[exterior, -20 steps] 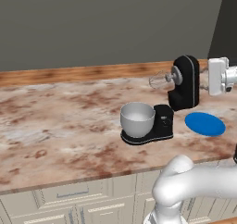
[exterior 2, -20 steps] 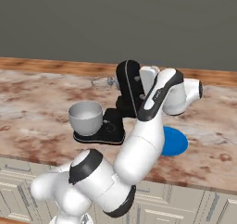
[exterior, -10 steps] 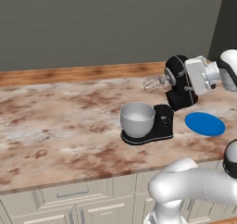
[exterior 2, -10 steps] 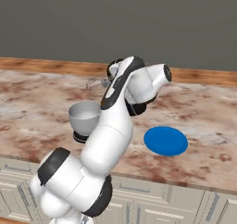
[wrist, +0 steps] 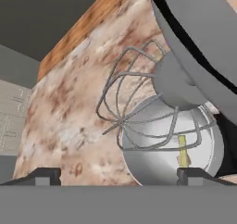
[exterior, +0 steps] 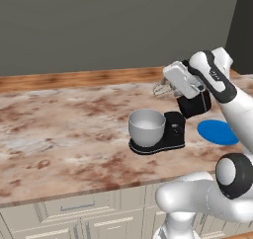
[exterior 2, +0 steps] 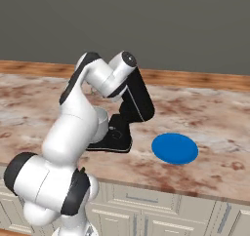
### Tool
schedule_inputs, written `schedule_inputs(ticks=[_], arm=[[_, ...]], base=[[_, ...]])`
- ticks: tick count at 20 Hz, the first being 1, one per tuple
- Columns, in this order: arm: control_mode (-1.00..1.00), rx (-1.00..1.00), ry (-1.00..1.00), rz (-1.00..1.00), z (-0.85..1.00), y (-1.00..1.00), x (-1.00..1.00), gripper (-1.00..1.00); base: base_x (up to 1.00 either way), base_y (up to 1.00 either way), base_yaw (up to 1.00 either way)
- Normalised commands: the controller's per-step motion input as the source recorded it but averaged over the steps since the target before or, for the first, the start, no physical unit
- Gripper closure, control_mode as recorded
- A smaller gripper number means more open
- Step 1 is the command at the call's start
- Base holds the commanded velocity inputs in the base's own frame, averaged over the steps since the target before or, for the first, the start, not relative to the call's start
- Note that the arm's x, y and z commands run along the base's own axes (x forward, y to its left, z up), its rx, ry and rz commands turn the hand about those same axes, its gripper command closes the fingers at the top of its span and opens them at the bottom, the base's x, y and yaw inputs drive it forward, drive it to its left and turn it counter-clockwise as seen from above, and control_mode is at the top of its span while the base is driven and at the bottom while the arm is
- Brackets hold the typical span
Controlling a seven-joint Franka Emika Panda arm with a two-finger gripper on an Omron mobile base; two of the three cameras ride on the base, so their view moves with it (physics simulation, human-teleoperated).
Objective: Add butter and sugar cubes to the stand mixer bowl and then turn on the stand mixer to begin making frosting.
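On a brown-and-cream marbled counter (exterior: 64,134) stands the black stand mixer (exterior: 178,127), its flat base carrying the light grey bowl (exterior: 147,126) at the left end and its head tilted up toward the back. In the left base view the white arm reaches in from the right, and the gripper (exterior: 165,85) sits close against the raised head, just by the wire whisk (exterior: 160,89). In the hand view the two dark fingertips (wrist: 46,174) stand far apart at the bottom corners with nothing between them, so the hand is open and empty. That view looks past the whisk (wrist: 139,112) down into the bowl (wrist: 171,146), where a small yellowish stick (wrist: 182,151) lies against the inner wall. A flat blue plate (exterior 2: 175,148) lies on the counter just to the right of the mixer, apart from it. In the right base view the arm covers most of the bowl. White cabinet fronts (exterior: 74,213) run below the counter edge.
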Motion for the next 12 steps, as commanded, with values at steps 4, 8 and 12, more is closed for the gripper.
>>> schedule_inputs(ticks=[4, 8, 12], arm=[[-1.0, -0.1, 0.0, 0.0, 0.02, 0.25, 0.34, -1.0], [-1.0, -0.01, -0.03, 0.0, 0.52, -0.29, -0.4, -1.0], [-1.0, 0.0, -0.05, 0.0, 0.59, -0.4, -0.47, -1.0]], base=[[0.0, 0.0, 0.0], [0.0, 0.0, 0.0], [0.0, 0.0, 0.0]])
